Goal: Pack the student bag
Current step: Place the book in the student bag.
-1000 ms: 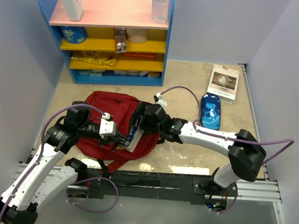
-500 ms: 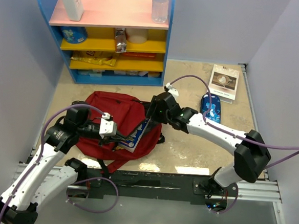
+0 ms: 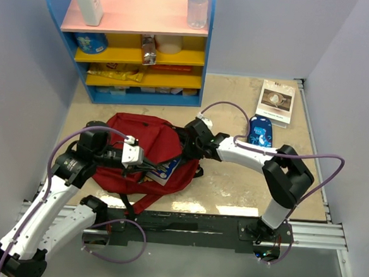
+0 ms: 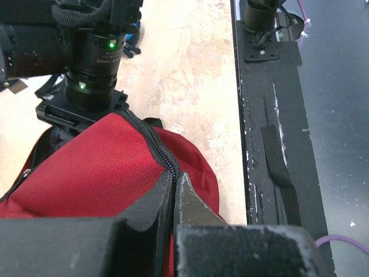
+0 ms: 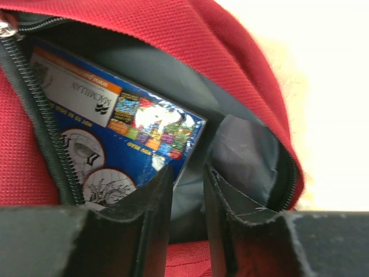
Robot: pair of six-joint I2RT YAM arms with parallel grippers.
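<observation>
The student bag (image 3: 132, 141), a dark red backpack, lies in front of the arms with its main zipper undone. My left gripper (image 3: 146, 167) is shut on the bag's black zipper edge (image 4: 164, 158) and holds that side of the mouth up. A blue book (image 5: 115, 133) sits inside the bag (image 5: 219, 46) against the grey lining; its corner shows at the opening (image 3: 168, 169). My right gripper (image 3: 182, 151) hovers at the bag's mouth. Its jaws (image 5: 187, 176) stand a narrow gap apart beside the book's corner, with only lining seen between them.
A blue pencil case (image 3: 259, 132) and a white-covered book (image 3: 276, 100) lie at the far right. A blue shelf unit (image 3: 140, 53) with bottles and packets stands behind the bag. The black mounting rail (image 4: 277, 144) runs along the near edge.
The right gripper pulled back from the bag, then returned to its mouth while its jaws narrowed from wide open. The blue book stays in the bag. The left gripper keeps its hold.
</observation>
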